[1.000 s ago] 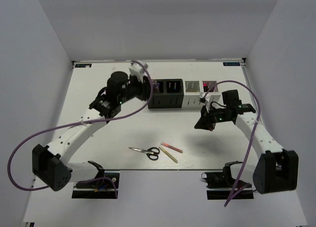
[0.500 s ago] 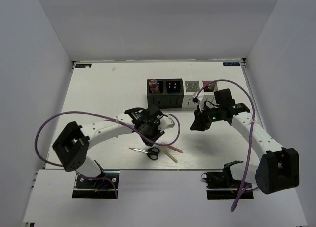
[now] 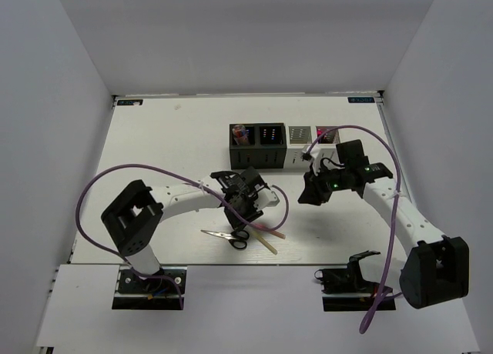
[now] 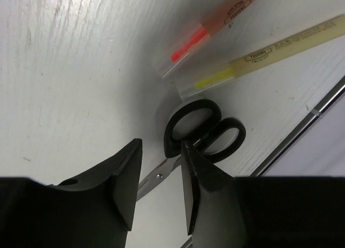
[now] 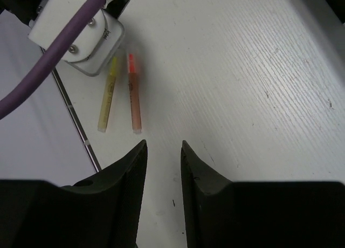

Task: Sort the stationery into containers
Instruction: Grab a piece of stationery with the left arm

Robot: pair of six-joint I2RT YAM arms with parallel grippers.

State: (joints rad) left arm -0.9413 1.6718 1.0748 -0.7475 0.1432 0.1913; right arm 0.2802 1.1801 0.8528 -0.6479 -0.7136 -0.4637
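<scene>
The black-handled scissors (image 3: 229,236) lie near the front edge, with the pink stick (image 3: 268,229) and tan stick (image 3: 263,242) just right of them. My left gripper (image 3: 241,222) is open and empty, low over the scissors. In the left wrist view the jaws (image 4: 161,164) straddle the blades near the pivot, just short of the handle loops (image 4: 204,133); the pink stick (image 4: 232,11) and tan stick (image 4: 280,46) lie beyond. My right gripper (image 3: 309,195) is open and empty above bare table; its view (image 5: 163,148) shows both sticks (image 5: 134,97) ahead. The four bins (image 3: 269,136) stand in a row at the back.
The leftmost black bin (image 3: 240,132) and the rightmost bin (image 3: 326,134) hold small items. The left wrist's white housing (image 5: 81,40) and purple cable show in the right wrist view. The table's front edge (image 3: 254,265) runs just below the scissors.
My left arm has swung from the leftmost bin down to the scissors and lowered over them. My right gripper has stayed almost in place.
</scene>
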